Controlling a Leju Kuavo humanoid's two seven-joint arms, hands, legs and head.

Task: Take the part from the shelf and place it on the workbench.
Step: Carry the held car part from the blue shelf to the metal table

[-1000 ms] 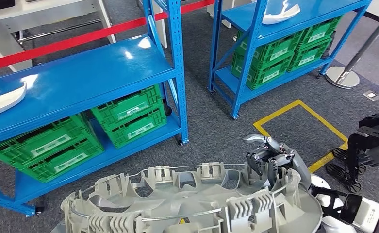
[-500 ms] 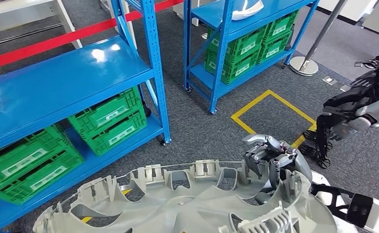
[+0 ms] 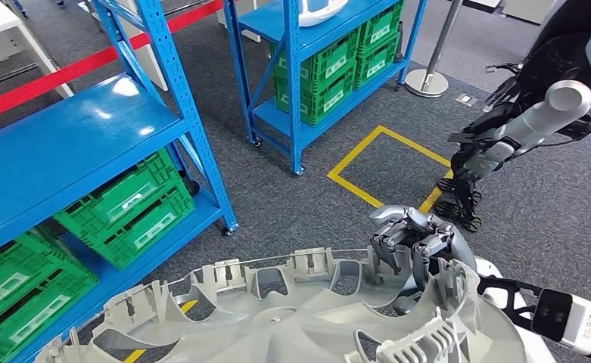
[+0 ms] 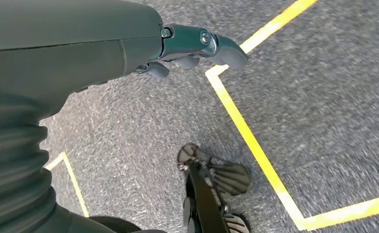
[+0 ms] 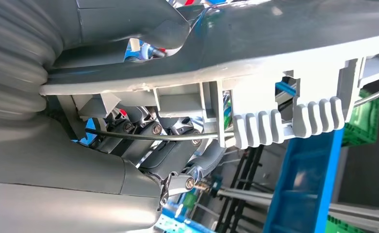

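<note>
Carrying: grey part (image 3: pixel 292 318), broad and ribbed, held low in the head view above the carpet floor (image 3: pixel 337 204), clear of the blue shelf (image 3: pixel 73 144).
Right hand (image 3: pixel 413 242): fingers curled over the part's rim, gripping it.
Left hand (image 4: pixel 197 46): fingers bent above the floor; grip cannot be told.
Floor mark: yellow tape (image 3: pixel 375 162).

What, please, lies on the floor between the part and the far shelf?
In the head view, grey carpet with a yellow taped square lies between the part and the far shelf.
</note>
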